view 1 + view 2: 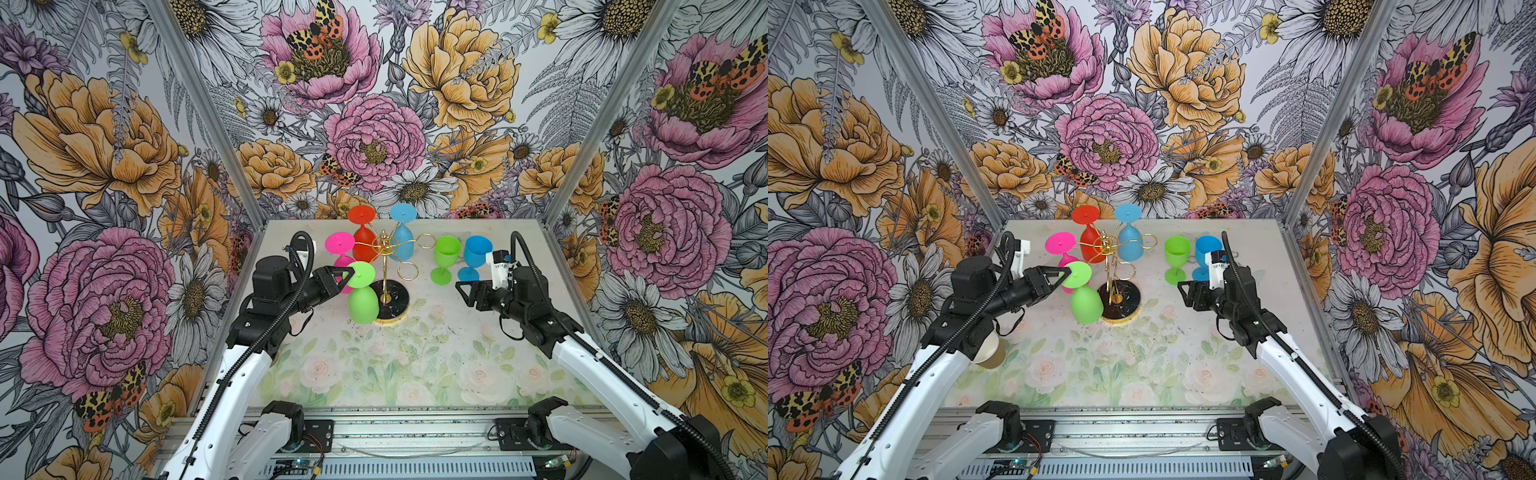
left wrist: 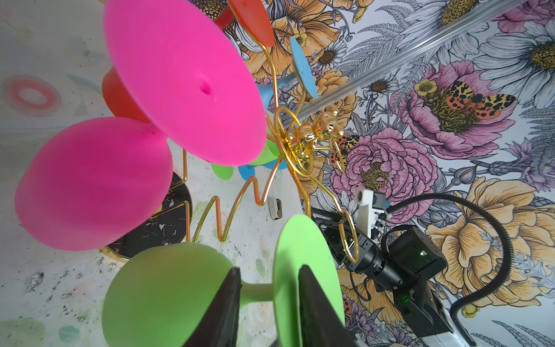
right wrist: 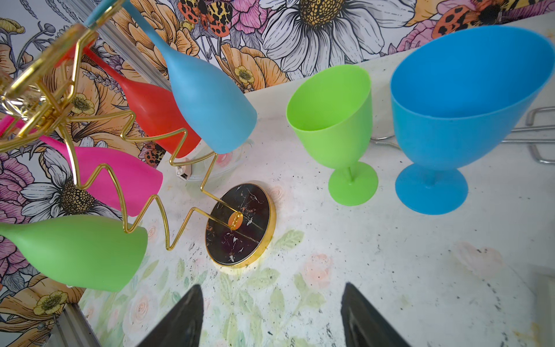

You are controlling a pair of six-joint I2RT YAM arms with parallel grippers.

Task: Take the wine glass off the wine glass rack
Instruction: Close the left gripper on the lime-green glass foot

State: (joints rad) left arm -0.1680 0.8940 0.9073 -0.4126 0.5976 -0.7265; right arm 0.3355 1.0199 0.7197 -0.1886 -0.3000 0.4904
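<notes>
Loops of the rack [image 1: 397, 301] carry four glasses upside down. The green wine glass [image 1: 362, 305] hangs on the loop nearest the table's front left. Its bowl hangs low just beside the rack's round black base, with its flat foot on top. The rack stands on the table [image 1: 415, 357] toward the back edge, a little left of the middle.

The left gripper [image 1: 348, 279] reaches in from the left at the level of that foot. In the left wrist view its jaws [image 2: 268, 270] are set fairly narrow astride the foot. One finger [image 2: 312, 300] lies over the foot's top face and the other finger [image 2: 228, 300] on the bowl side of the stem. A gap shows between that finger and the foot, so there is no firm grip.

Behind the green glass hang a pink glass [image 1: 340, 243], a red glass [image 1: 362, 245] and a light blue glass [image 1: 403, 243].

Right of the rack, toward the back right corner, an upright green glass [image 1: 446, 251] and an upright blue glass [image 1: 477, 251] stand side by side.

The right gripper [image 1: 462, 293] hovers in front of those two, near the right edge. Its jaws are spread wide and hold nothing.
</notes>
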